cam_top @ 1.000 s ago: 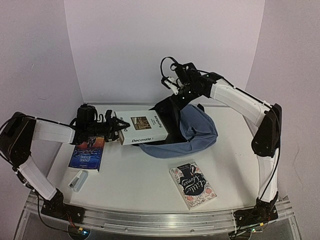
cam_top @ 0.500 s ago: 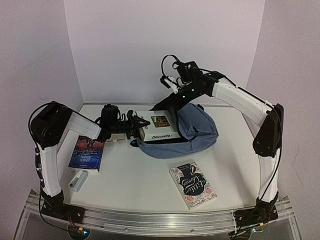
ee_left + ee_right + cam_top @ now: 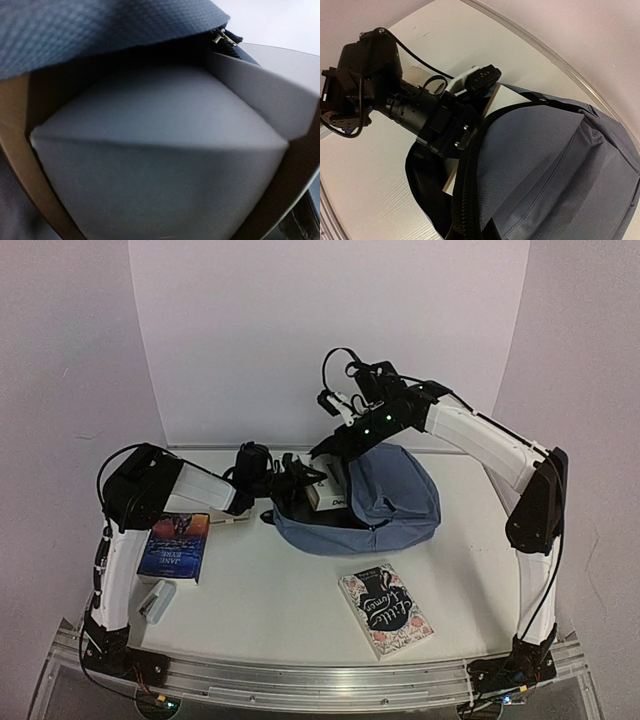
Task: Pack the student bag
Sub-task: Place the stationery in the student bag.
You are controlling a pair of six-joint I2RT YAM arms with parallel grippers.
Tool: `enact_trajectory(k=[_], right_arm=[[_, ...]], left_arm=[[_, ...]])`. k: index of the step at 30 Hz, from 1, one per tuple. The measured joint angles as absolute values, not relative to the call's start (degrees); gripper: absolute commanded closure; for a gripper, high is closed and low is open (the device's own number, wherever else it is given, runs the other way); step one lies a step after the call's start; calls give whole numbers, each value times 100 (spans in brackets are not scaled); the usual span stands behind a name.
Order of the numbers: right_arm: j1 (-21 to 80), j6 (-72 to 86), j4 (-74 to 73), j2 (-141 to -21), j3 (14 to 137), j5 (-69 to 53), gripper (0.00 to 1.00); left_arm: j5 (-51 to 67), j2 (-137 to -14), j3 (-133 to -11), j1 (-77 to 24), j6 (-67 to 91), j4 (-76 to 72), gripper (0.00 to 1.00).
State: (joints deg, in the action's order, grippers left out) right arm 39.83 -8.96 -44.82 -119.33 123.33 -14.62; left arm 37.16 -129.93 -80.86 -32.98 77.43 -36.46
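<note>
Top external view, centre: right claw (image 3: 339,439) pinches the limp slate-blue fabric student bag (image 3: 400,495) by its black zipper rim (image 3: 466,195), likely the firmest hold; left claw (image 3: 300,478) clamps a white book (image 3: 323,496).

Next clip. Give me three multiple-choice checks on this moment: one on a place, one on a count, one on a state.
1. Where is the white book relative to the student bag?
A. lying well apart from it
B. partway inside its mouth
C. resting on top of it

2. How many books lie on the table outside the bag?
A. none
B. four
C. two

3. The bag's main opening is:
A. held open
B. zipped shut
C. pressed flat against the table

Answers:
1 B: the left gripper holds the book with its far end under the bag's fabric.
2 C: a dark-blue book at the left and a floral book at the front.
3 A: the right gripper pinches the upper rim and lifts it.
</note>
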Motion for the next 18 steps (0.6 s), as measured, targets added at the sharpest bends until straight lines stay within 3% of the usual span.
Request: enact_trajectory(k=[7, 8, 11, 18], right_arm=[[3977, -888, -4505, -11933, 12333, -1576, 100], [3977, -890, -4506, -11933, 12333, -1577, 100], [3962, -894, -4506, -11933, 12323, -1573, 100], [3863, -1039, -4470, -11775, 12039, -1575, 100]], left_arm=[[3648, -13507, -9047, -3460, 7604, -3102, 65], [3656, -13517, -9065, -3468, 7573, -3020, 67], [3641, -13507, -9011, -3476, 7471, -2889, 87], [3802, -13159, -8372, -3441, 7288, -2990, 93]])
